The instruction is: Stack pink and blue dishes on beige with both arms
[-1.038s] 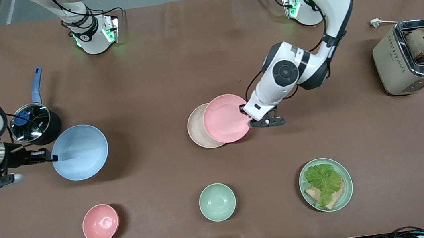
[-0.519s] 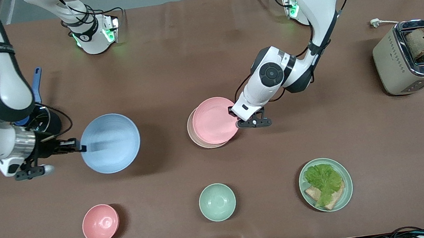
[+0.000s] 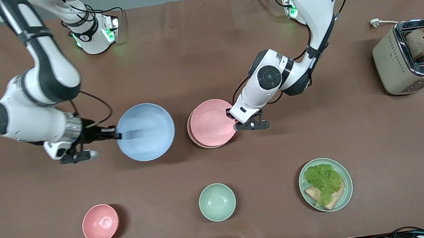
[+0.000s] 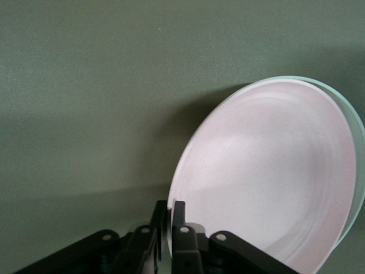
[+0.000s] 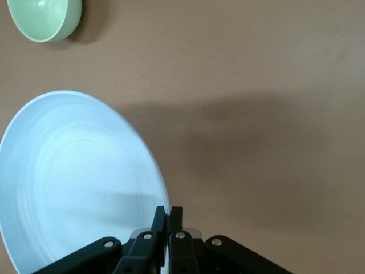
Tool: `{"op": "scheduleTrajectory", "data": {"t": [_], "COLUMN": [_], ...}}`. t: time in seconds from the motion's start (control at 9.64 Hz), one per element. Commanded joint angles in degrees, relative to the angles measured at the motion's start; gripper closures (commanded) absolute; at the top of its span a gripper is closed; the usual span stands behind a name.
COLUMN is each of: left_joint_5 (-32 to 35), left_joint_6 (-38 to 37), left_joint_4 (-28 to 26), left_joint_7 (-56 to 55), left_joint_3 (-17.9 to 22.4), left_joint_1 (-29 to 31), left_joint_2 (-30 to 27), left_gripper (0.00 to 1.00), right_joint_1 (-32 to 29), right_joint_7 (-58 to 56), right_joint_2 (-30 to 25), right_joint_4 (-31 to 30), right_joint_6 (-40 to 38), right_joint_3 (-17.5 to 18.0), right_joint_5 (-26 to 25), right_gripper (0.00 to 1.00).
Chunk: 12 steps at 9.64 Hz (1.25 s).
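Observation:
The pale pink plate point(image 3: 211, 123) lies over the beige plate point(image 3: 190, 133) and covers nearly all of it; only a thin beige sliver shows. My left gripper point(image 3: 231, 113) is shut on the pink plate's rim at the side toward the left arm's end. In the left wrist view its fingers point(image 4: 178, 212) pinch the pink plate point(image 4: 274, 177), with the lower plate's rim point(image 4: 357, 142) peeking past it. My right gripper point(image 3: 117, 136) is shut on the rim of the pale blue plate point(image 3: 145, 132), held over the table just beside the pink plate. The right wrist view shows that gripper point(image 5: 169, 214) on the blue plate point(image 5: 74, 177).
A small pink bowl point(image 3: 100, 223), a mint-green bowl point(image 3: 217, 201) point(image 5: 43, 17) and a green plate with lettuce point(image 3: 325, 184) stand in a row nearer the front camera. A toaster point(image 3: 410, 56) with bread sits at the left arm's end.
The right arm has carried the blue plate from its end of the table toward the middle, close to the pink plate. The left gripper slid the pink plate further over the beige one.

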Motion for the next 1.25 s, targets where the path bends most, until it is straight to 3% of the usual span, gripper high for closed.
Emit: {"op": "scheduleTrajectory", "data": {"t": [0.0, 0.1, 0.31, 0.52, 0.73, 0.93, 1.14], "left_joint_5": [1.6, 1.6, 2.5, 11.5, 15.0, 13.6, 11.6], "left_joint_6": [0.5, -0.9, -12.3, -25.6, -38.6, -47.0, -52.2], "left_joint_4": [1.3, 2.0, 6.2, 13.4, 21.3, 25.6, 26.1], "left_joint_7": [-1.0, -1.1, -0.5, 1.5, 9.5, 17.2, 22.4], "left_joint_3": [0.7, 0.8, 1.4, 1.1, 1.3, 0.4, 1.0], "left_joint_1": [-0.4, 0.2, 4.0, 10.6, 16.6, 24.2, 28.1], "left_joint_2": [1.7, 0.1, -6.3, -11.4, -15.8, -20.3, -26.2], "left_gripper": [0.00, 0.00, 0.00, 0.00, 0.00, 0.00, 0.00], "right_joint_1": [-0.6, -0.6, 1.8, 6.4, 9.3, 10.8, 13.6], "right_joint_7": [2.9, 3.1, 3.2, 7.3, 8.7, 9.0, 10.3], "right_joint_2": [-2.6, -2.4, -0.8, 2.3, 6.5, 9.0, 12.4], "right_joint_4": [-5.4, -6.0, -5.9, -5.7, -5.6, -5.5, -5.4], "right_joint_6": [4.8, 5.3, 6.8, 14.1, 21.5, 25.2, 31.5], "right_joint_3": [3.5, 4.8, 5.9, 5.9, 5.9, 5.9, 5.9], "right_joint_5": [1.0, 1.0, 1.0, 1.0, 1.0, 0.9, 0.9], "right_gripper": [1.00, 1.00, 1.00, 0.99, 0.99, 0.99, 0.98]}}
